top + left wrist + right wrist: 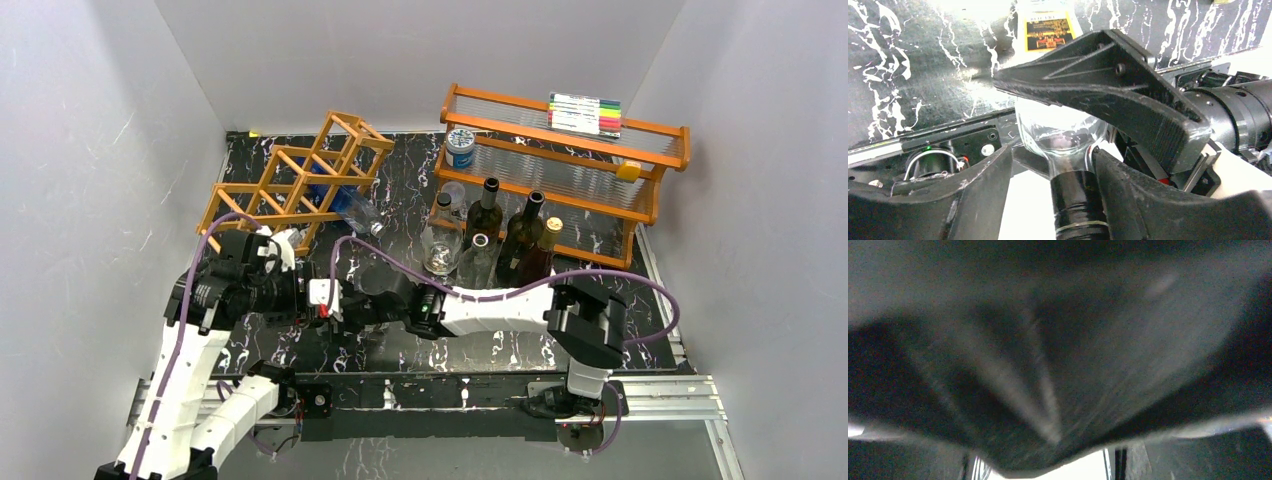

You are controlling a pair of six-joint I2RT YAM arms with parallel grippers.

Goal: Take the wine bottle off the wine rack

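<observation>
and here's the wine bottle (1063,132), clear glass, black capsule on the neck, yellow label with a red car. it's off the wine rack (300,180), well above the front of the marbled table (908,60), right where the two arms meet. the left gripper (1053,152) has its fingers (973,195) parted, neck between them, a gap showing on one side. one finger (1088,80) of the right gripper (338,303) lies across the bottle's body; whether it's clamped, can't tell, its own camera is blocked dark.
</observation>
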